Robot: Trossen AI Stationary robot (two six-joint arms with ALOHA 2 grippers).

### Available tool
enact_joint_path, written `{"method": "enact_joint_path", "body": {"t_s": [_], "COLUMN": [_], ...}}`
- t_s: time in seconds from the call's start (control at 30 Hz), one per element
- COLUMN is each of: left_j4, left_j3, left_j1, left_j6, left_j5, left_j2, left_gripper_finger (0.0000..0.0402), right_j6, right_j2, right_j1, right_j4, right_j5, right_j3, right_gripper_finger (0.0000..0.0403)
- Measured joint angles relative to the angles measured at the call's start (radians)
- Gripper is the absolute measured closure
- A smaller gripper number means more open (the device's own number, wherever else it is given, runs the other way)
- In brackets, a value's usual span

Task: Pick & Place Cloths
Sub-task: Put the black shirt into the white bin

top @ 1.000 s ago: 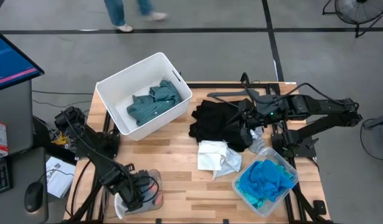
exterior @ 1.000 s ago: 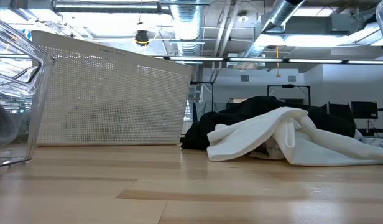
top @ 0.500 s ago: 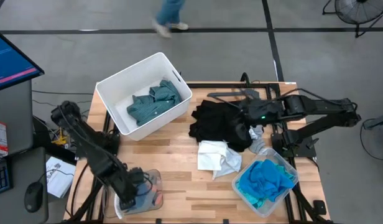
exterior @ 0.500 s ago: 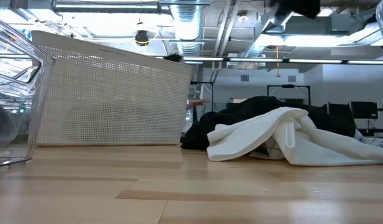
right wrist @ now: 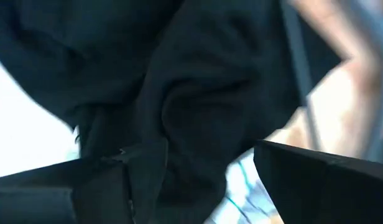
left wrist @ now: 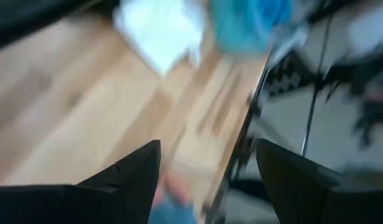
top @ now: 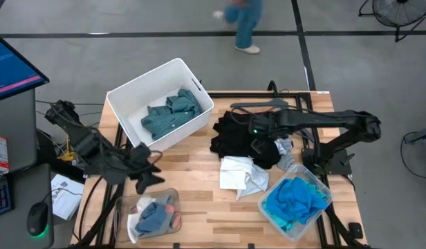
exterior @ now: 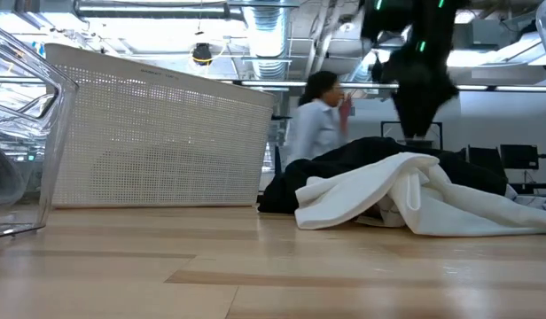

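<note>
My left gripper point(top: 153, 173) is open and empty, above the table's left part, just beyond a clear bin point(top: 123, 207) that holds a grey-and-orange cloth point(top: 152, 216). My right gripper point(top: 258, 143) is open, pointing down over the black cloth pile point(top: 241, 135). The low view point(exterior: 417, 131) shows it just over the pile's top, and the right wrist view point(right wrist: 191, 155) shows black folds point(right wrist: 198, 93) between its fingers. A white cloth point(top: 241, 176) lies against the pile's near side. A dark teal-green cloth point(top: 170, 114) lies in the white bin point(top: 123, 97). A turquoise cloth point(top: 294, 200) fills a clear bin point(top: 322, 185). My right gripper stands open over the top of the black cloth pile, fingers pointing down; I cannot tell whether the fingertips touch the cloth.
A black hanger point(top: 265, 105) lies at the far edge behind the black pile. Bare wood shows in the table's middle point(top: 192, 180). A person point(exterior: 313, 120) walks in the room beyond the table. A desk with a monitor point(top: 12, 66) stands to the left.
My left gripper has risen out of the near-left clear bin and gone toward the far edge, leaving the grey-and-orange cloth lying in the bin. My right gripper has gone down over the black cloth pile. A person has walked across behind the table.
</note>
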Motion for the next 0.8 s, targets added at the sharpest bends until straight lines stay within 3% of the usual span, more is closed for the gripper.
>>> {"method": "enact_joint_path", "body": {"t_s": [0.1,0.3,0.37,0.5,0.53,0.67,0.8], "left_j4": [0.024,0.029,0.03,0.034,0.041,0.125,0.314], "left_j3": [0.0,0.0,0.0,0.0,0.0,0.0,0.0], "left_j1": [0.0,0.0,0.004,0.026,0.032,0.061,0.108], "left_j6": [0.05,0.105,0.107,0.118,0.122,0.223,0.484], "left_j5": [-0.11,-0.226,-0.24,-0.26,-0.261,-0.288,-0.368], "left_j2": [-0.031,-0.039,-0.033,-0.018,-0.015,-0.011,-0.009], "left_gripper_finger": [0.0149,0.0147,0.0148,0.0148,0.0148,0.0147,0.0146], "right_j6": [-0.049,-0.132,-0.16,-0.192,-0.192,-0.176,-0.156], "right_j2": [0.024,0.071,0.08,0.079,0.073,0.017,-0.067], "right_j1": [-0.06,-0.144,-0.147,-0.144,-0.143,-0.12,-0.085], "right_j4": [0.127,0.241,0.252,0.301,0.307,0.301,0.292], "right_j5": [-0.086,-0.119,-0.139,-0.209,-0.22,-0.225,-0.227], "right_j3": [-0.091,-0.183,-0.184,-0.182,-0.179,-0.127,-0.029], "right_gripper_finger": [0.0172,0.019,0.0221,0.0363,0.0379,0.0392,0.0395]}}
